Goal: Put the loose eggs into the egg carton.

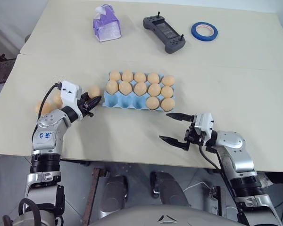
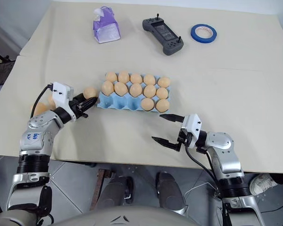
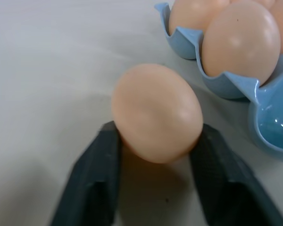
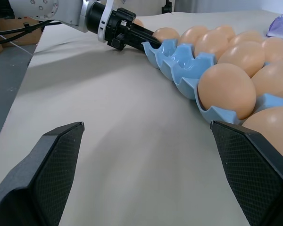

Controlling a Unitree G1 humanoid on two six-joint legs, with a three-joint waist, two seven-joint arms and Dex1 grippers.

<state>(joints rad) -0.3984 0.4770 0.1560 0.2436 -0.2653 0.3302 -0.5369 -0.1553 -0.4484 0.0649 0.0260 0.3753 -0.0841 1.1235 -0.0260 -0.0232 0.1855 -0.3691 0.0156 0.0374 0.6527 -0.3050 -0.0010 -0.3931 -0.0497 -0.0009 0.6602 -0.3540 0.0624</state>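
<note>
The egg carton (image 1: 117, 100) lies mid-tabletop (image 1: 254, 80), long side across the view. Its far 2 rows are full, 5 eggs each; the near row holds 2 eggs at the 3 o'clock end and has 3 bare blue cups at the 9 o'clock end. That makes 12 seated.

A loose egg (image 3: 156, 112) sits just off the carton's 9 o'clock edge, clamped between the 2 black fingers (image 3: 92, 183) of the left tool (image 1: 91, 104) — the pads press its sides, and it is close beside the carton's scalloped corner but apart from it. 2 more loose eggs (image 1: 43, 108) lie at 9 o'clock of the left wrist, near the tabletop's left edge and partly hidden by the arm.

The left forearm comes up from the near edge and angles toward 2 o'clock, its tool roughly level and aimed at the carton's empty corner.

The right tool (image 1: 173, 127) hovers at about 5 o'clock from the carton, fingers spread wide and holding nothing, pointing across toward 9 o'clock. Between it and the carton's near edge is bare surface, and the stretch from there to the left tool is open too.

At the far side, well apart from the carton, stand a purple tissue pack (image 1: 106, 23) at 11 o'clock, a dark handheld controller (image 1: 163, 34) at 1 o'clock, and a roll of blue tape (image 1: 204, 31) to its right.
</note>
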